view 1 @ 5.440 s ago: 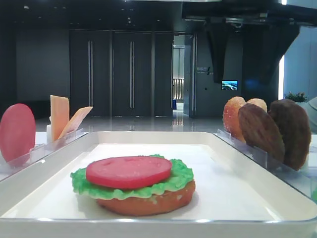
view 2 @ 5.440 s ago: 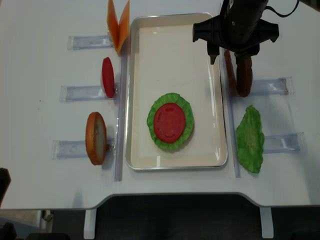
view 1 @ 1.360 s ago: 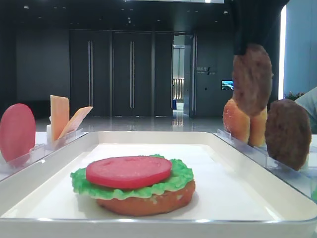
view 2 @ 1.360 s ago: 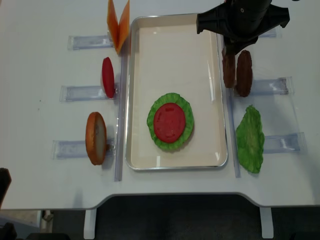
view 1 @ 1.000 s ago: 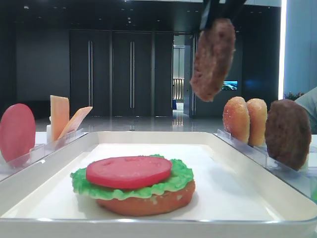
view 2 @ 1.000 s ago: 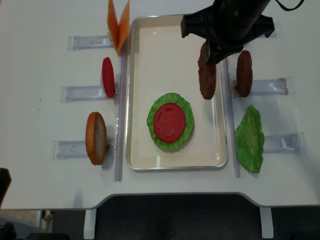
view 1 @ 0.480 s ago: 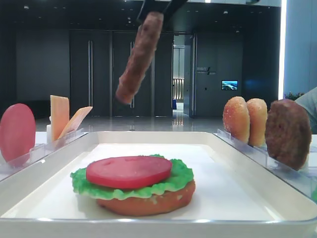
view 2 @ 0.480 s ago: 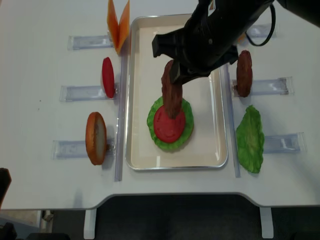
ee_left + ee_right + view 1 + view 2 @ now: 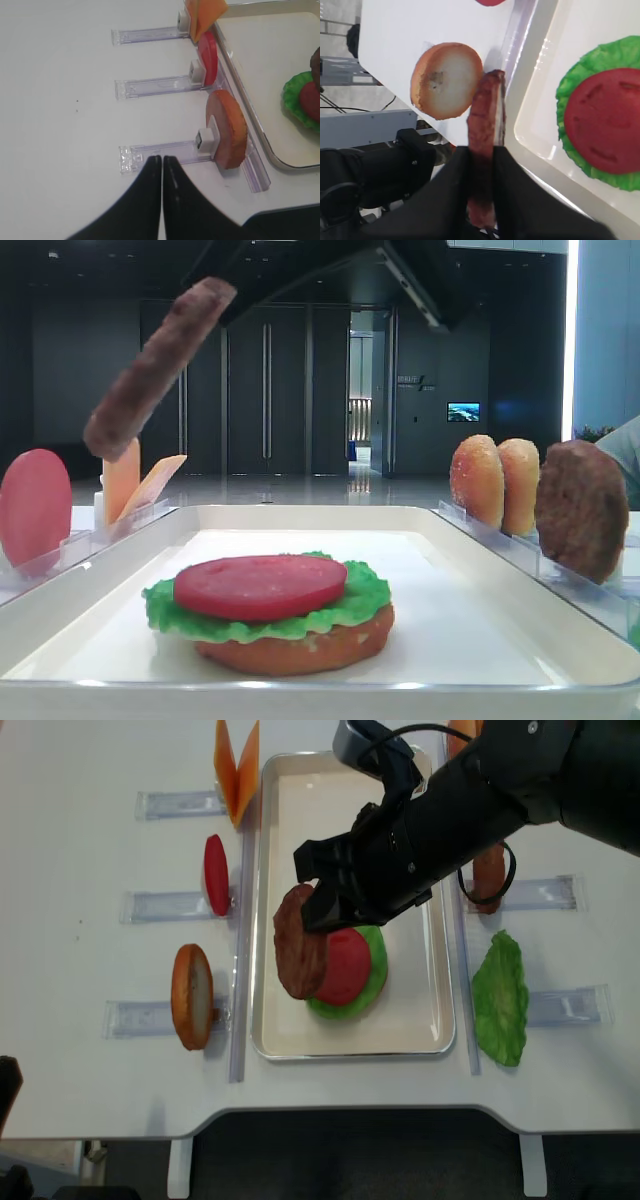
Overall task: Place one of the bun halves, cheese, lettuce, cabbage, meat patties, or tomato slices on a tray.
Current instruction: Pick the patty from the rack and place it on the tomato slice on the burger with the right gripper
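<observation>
Jaws of the right gripper (image 9: 482, 165) clamp a meat patty (image 9: 299, 941) above the tomato slice (image 9: 345, 966).

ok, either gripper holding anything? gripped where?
The right gripper pinches a meat patty by its rim, faces between the fingers. The left gripper is shut, empty.

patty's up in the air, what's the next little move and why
Probably swing the right tool back toward the tomato and level it. The patty it grips hangs tilted on edge above the tray's left side, off-centre from the lettuce stack.
</observation>
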Robot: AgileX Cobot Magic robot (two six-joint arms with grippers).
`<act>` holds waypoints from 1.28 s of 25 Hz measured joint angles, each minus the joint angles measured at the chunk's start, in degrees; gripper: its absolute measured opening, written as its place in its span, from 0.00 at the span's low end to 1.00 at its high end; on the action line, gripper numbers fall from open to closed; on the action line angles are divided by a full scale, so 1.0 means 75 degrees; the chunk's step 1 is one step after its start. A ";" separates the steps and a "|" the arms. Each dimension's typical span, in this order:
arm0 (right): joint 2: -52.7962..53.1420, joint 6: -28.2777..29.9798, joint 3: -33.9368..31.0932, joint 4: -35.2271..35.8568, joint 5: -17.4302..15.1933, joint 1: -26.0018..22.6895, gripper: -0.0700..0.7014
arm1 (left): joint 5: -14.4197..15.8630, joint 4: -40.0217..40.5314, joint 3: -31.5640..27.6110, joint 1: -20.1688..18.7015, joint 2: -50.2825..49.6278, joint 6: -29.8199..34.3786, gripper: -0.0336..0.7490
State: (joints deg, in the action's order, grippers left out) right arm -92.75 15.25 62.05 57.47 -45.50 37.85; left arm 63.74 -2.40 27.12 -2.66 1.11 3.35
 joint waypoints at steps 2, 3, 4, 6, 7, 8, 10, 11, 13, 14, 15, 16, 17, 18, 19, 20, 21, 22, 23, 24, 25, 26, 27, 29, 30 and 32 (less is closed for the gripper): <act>0.0000 0.0681 -0.0229 0.0680 0.0136 -0.0196 0.23 | 0.0000 0.0000 0.0000 0.0000 0.0000 0.0000 0.04; 0.0000 0.0955 -0.0289 0.0870 0.0099 -0.0316 0.23 | 0.0000 0.0000 0.0000 0.0000 0.0000 0.0000 0.04; 0.0000 0.1126 -0.0311 0.1004 0.0070 -0.0405 0.23 | 0.0000 0.0000 0.0000 0.0000 0.0000 0.0000 0.04; 0.0000 0.1432 -0.0326 0.1148 0.0068 -0.0605 0.23 | 0.0000 0.0000 0.0000 0.0000 0.0000 0.0000 0.04; 0.0000 0.1531 -0.0336 0.1201 0.0039 -0.0695 0.23 | 0.0000 0.0000 0.0000 0.0000 0.0000 0.0000 0.04; 0.0000 0.1672 -0.0369 0.1289 0.0019 -0.0764 0.23 | 0.0000 0.0000 0.0000 0.0000 0.0000 0.0000 0.04; 0.0000 0.2032 -0.0532 0.1558 0.0018 -0.0857 0.23 | 0.0000 -0.0007 0.0000 0.0000 0.0000 0.0000 0.04; 0.0000 0.2180 -0.0642 0.1707 0.0053 -0.0857 0.23 | 0.0000 -0.0016 0.0000 0.0000 0.0000 0.0000 0.04; 0.0000 0.2494 -0.0924 0.1933 0.0135 -0.0857 0.23 | 0.0000 -0.0032 0.0000 0.0000 0.0000 0.0000 0.04; 0.0000 0.2621 -0.1022 0.2001 0.0157 -0.0857 0.23 | 0.0000 -0.0032 0.0000 0.0000 0.0000 0.0000 0.04; -0.0008 0.2708 -0.1106 0.2073 0.0193 -0.0857 0.23 | 0.0000 -0.0039 0.0000 0.0000 0.0000 0.0000 0.04; -0.0017 0.2796 -0.1160 0.2134 0.0234 -0.0857 0.23 | 0.0000 -0.0048 0.0000 0.0000 0.0000 0.0000 0.04; -0.0044 0.2886 -0.1195 0.2173 0.0290 -0.0857 0.23 | 0.0000 -0.0054 0.0000 0.0000 0.0000 0.0000 0.04; -0.0090 0.2931 -0.1199 0.2226 0.0327 -0.0857 0.23 | 0.0000 -0.0054 0.0000 0.0000 0.0000 0.0000 0.04; -0.0131 0.3032 -0.1206 0.2298 0.0362 -0.0857 0.23 | 0.0000 -0.0063 0.0000 0.0000 0.0000 0.0000 0.04; -0.0193 0.3115 -0.1206 0.2366 0.0393 -0.0857 0.23 | 0.0000 -0.0088 0.0000 0.0000 0.0000 0.0000 0.04; -0.0259 0.3186 -0.1215 0.2406 0.0394 -0.0857 0.23 | 0.0000 -0.0113 0.0000 0.0000 0.0000 0.0000 0.04; -0.0321 0.3254 -0.1215 0.2433 0.0386 -0.0857 0.23 | 0.0000 -0.0134 0.0000 0.0000 0.0000 0.0000 0.04; -0.0396 0.3292 -0.1215 0.2471 0.0371 -0.0857 0.23 | 0.0000 -0.0155 0.0000 0.0000 0.0000 0.0000 0.04; -0.0469 0.3311 -0.1215 0.2483 0.0361 -0.0857 0.23 | 0.0000 -0.0162 0.0000 0.0000 0.0000 0.0000 0.04; -0.0522 0.3332 -0.1215 0.2483 0.0361 -0.0857 0.23 | 0.0000 -0.0169 0.0000 0.0000 0.0000 0.0000 0.04; -0.0557 0.3354 -0.1215 0.2483 0.0361 -0.0857 0.23 | 0.0000 -0.0169 0.0000 0.0000 0.0000 0.0000 0.04; -0.0596 0.3384 -0.1215 0.2483 0.0361 -0.0857 0.23 | 0.0000 -0.0169 0.0000 0.0000 0.0000 0.0000 0.04; -0.0635 0.3444 -0.1215 0.2478 0.0368 -0.0857 0.23 | 0.0000 -0.0169 0.0000 0.0000 0.0000 0.0000 0.04; -0.0635 0.3450 -0.1216 0.2464 0.0383 -0.0857 0.23 | 0.0000 -0.0169 0.0000 0.0000 0.0000 0.0000 0.04; -0.0635 0.3467 -0.1216 0.2443 0.0381 -0.0857 0.23 | 0.0000 -0.0169 0.0000 0.0000 0.0000 0.0000 0.04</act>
State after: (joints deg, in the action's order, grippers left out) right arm -97.51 41.26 52.94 75.80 -42.64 31.42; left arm 63.74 -3.67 27.12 -2.66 1.11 3.35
